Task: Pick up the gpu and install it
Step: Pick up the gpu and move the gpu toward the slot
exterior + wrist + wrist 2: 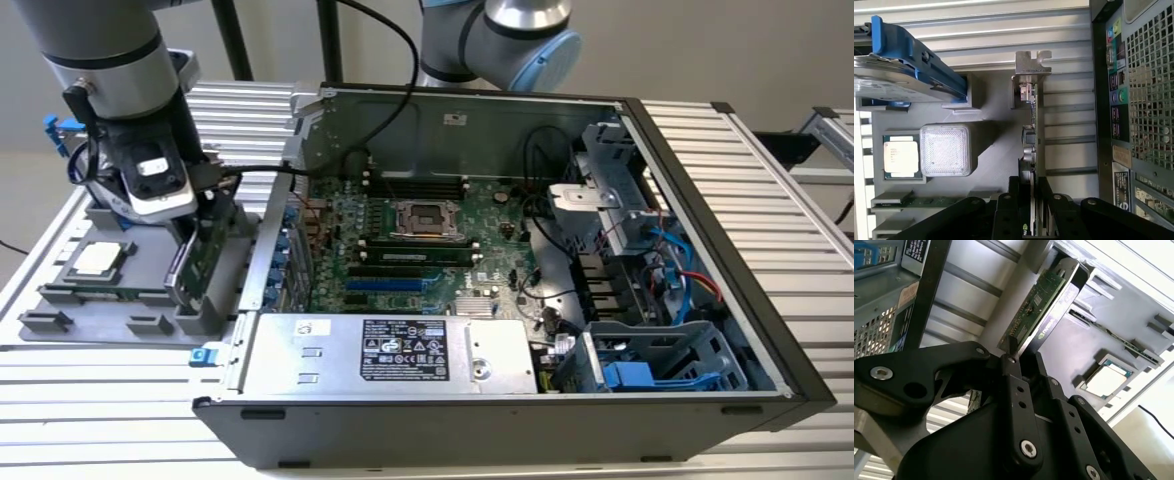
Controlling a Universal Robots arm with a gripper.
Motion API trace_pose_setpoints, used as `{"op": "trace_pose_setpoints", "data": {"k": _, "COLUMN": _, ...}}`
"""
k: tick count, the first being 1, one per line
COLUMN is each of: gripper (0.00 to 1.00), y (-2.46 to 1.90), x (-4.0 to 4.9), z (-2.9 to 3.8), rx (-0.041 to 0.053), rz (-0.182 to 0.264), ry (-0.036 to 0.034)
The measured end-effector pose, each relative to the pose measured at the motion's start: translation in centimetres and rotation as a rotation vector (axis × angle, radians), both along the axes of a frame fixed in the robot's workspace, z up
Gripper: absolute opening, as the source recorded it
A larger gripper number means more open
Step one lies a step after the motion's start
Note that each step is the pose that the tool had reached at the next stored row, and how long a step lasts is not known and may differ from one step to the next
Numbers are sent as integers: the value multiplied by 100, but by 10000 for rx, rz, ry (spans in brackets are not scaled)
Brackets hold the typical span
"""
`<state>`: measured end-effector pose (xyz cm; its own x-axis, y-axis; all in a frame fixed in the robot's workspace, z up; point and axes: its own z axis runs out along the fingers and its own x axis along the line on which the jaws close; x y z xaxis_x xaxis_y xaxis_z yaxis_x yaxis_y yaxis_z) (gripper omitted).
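Since my claw (1030, 186) is clamped on the near edge of the graphics card (1035, 131), that is where I begin: in both wrist views my black fingers (1015, 390) press on either face of it, green board on one side and dark cover on the other. The card stands on its edge in a slot of the grey tray (996, 147), with its silver end bracket (1032, 65) at the end away from my grip. Beyond the card, a square processor chip (900, 159) lies flat in its own pocket of the tray, and a long thin memory stick (919, 201) sits on edge in a slot near it. Further along the tray rests a silver hard drive (889, 75) with blue rails (914, 50). The tray lies on the ribbed metal bench (120, 400). In the exterior view my arm (114, 60) reaches down over the tray, which sits on the exterior view's left of the open computer case (747, 330), close against its wall. Inside the case the green main board (414, 250) lies uncovered, and a silver power supply box (387, 350) runs along the nearer side.
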<state>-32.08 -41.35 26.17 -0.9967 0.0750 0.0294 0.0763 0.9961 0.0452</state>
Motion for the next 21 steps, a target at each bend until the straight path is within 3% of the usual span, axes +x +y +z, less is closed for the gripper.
{"op": "trace_pose_setpoints", "data": {"k": 14, "gripper": 0, "y": 0, "x": 0, "z": 166, "rx": 0, "rz": -1, "ry": -1}}
{"op": "trace_pose_setpoints", "data": {"k": 21, "gripper": 0, "y": 0, "x": -1, "z": 212, "rx": 0, "rz": -1, "ry": -1}}
